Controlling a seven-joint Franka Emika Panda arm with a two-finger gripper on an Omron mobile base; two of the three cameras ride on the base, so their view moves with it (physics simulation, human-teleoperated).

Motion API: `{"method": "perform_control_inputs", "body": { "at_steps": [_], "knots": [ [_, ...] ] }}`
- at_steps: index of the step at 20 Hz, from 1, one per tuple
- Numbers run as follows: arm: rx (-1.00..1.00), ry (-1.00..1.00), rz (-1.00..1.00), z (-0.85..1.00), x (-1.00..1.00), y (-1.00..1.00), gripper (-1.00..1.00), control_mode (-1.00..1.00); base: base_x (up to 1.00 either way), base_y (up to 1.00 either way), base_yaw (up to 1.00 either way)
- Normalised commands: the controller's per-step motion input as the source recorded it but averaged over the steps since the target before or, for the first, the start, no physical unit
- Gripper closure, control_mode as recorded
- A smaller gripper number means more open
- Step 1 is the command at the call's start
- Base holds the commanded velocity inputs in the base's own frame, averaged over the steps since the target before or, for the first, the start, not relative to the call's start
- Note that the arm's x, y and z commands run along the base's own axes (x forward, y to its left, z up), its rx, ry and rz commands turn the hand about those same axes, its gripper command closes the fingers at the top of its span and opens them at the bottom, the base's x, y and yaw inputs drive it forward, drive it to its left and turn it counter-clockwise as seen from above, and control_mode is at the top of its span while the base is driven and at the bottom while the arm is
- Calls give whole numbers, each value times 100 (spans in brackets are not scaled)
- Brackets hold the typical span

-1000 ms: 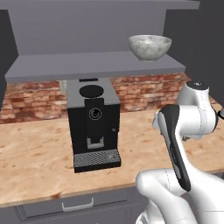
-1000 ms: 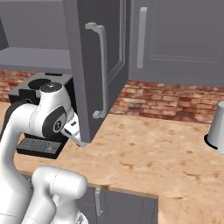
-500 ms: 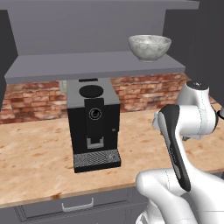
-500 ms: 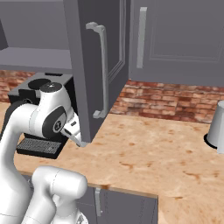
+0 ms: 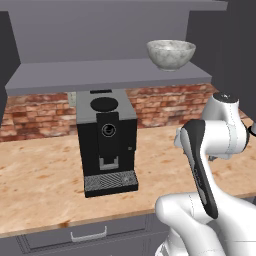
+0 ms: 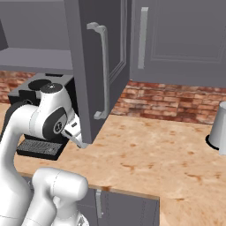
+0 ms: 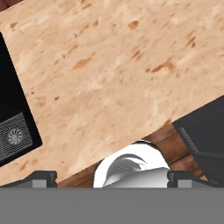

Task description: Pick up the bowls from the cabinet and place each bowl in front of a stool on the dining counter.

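Bowls are what matter here: the grey-white marbled bowl [image 5: 170,53] is sitting on the grey shelf [image 5: 107,76] of the cabinet [image 6: 99,66], whose door is standing open, above the coffee machine [image 5: 107,141]. The pincer [image 7: 111,178] is pointing down at the stone table [image 7: 109,74], its jaws spread wide and empty. To do well, the arm should be rising to shelf height, clearing the door edge, and approaching the bowl's rim squarely.

Grey-white marbled bowl [image 5: 170,54] upright on cabinet shelf [image 5: 107,76]
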Motion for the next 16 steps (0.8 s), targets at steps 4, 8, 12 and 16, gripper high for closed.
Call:
{"method": "perform_control_inputs", "body": {
  "at_steps": [4, 8, 12, 16],
  "knots": [
    [-5, 1, 0, 9, 0, 6, -100, -100, 0, 0, 0],
    [-21, 0, 0, 49, 0, 25, -100, -100, 0, 0, 0],
    [-34, 0, 1, 71, 0, 28, -100, -100, 0, 0, 0],
    [-42, 0, 6, 75, 0, 23, -100, -100, 0, 0, 0]
  ]
}}
